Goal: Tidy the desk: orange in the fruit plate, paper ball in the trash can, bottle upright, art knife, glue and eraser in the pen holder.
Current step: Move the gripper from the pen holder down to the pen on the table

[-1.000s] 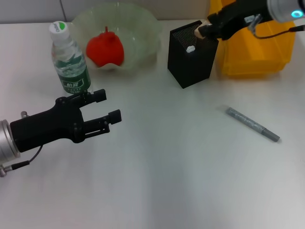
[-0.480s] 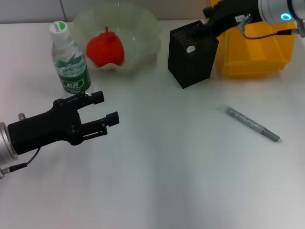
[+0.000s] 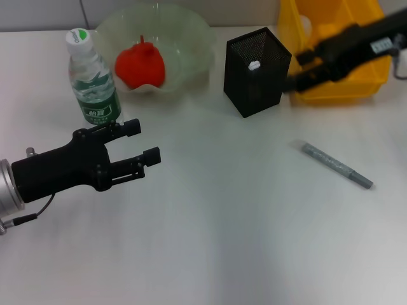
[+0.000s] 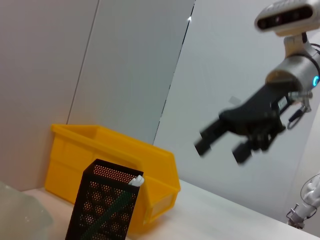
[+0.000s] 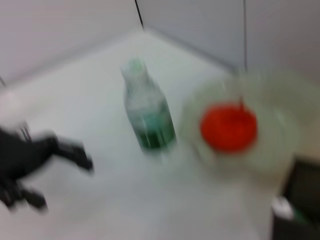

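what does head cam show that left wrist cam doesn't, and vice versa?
Head only: the upright bottle, the red fruit in the plate, the grey art knife lying on the desk, and the left gripper, open near the bottle.

Left wrist only: the right wrist camera.

Both: the black pen holder with a white-tipped item inside, the yellow bin, the wall panels behind the desk, and the right gripper, open.

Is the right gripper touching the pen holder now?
Apart. In the left wrist view the right gripper, jaws open, hangs in the air clear of the pen holder, with bare wall between them. In the head view a fingertip only overlaps the holder's edge from above.
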Available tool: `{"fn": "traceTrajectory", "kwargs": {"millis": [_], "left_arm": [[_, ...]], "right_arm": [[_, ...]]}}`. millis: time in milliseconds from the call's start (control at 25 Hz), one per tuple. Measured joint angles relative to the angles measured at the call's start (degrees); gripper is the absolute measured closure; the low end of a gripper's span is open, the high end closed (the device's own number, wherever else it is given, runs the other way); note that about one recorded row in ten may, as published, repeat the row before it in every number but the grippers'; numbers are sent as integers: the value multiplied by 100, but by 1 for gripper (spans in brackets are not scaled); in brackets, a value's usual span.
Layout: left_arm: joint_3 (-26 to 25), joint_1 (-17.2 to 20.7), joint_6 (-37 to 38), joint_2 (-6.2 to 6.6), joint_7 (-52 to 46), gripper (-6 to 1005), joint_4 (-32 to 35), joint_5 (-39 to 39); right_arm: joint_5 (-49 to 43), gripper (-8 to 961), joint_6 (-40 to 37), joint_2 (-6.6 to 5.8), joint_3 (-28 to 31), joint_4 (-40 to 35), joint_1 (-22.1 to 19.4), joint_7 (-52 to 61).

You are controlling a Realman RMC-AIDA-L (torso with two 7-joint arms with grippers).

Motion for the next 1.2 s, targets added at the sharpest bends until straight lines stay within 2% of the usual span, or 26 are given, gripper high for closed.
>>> {"fn": "traceTrajectory", "kwargs": {"millis": [40, 80, 120, 240, 280, 320, 360, 480, 520, 720, 1000, 1200], "left_arm": [[2, -7, -5, -4, 0, 200, 11, 0], [2, -7, -5, -4, 0, 200, 11, 0], [1, -8, -8, -6, 0, 200, 13, 0], [-14, -30, -27, -16, -15, 200, 14, 0], [-13, -36, -29, -15, -22, 200, 14, 0], [-13, -45, -32, -11, -37, 200, 9, 0], [-13, -45, -32, -11, -37, 200, 9, 0], [-21, -51, -45, -8, -38, 200, -6, 0], [-23, -56, -66, -13, -16, 200, -10, 0], [-23, -56, -85, -35, -1, 201, -14, 0], [-23, -46, -88, -41, 0, 201, -14, 0], [-23, -33, -89, -44, 0, 201, -13, 0]], "right_arm": [[-626, 191, -227, -14, -9, -28, 106, 207], [-626, 195, -227, -14, -9, -28, 106, 207], [-1243, 199, -311, -3, -96, 47, 223, 424], [-1773, 211, -297, 34, -281, 208, 328, 585], [-2039, 215, -277, 73, -440, 323, 380, 647], [-2438, 219, -153, 166, -682, 449, 422, 688], [-2438, 223, -153, 166, -682, 449, 422, 688], [-2860, 235, 194, 290, -1039, 592, 389, 715], [-2911, 239, 494, 300, -1237, 807, 351, 734], [-2888, 259, 1045, 301, -1412, 1317, 354, 683], [-2746, 287, 1425, 307, -1772, 1501, 301, 647], [-2615, 438, 1581, 309, -1889, 1598, 291, 642]]}}
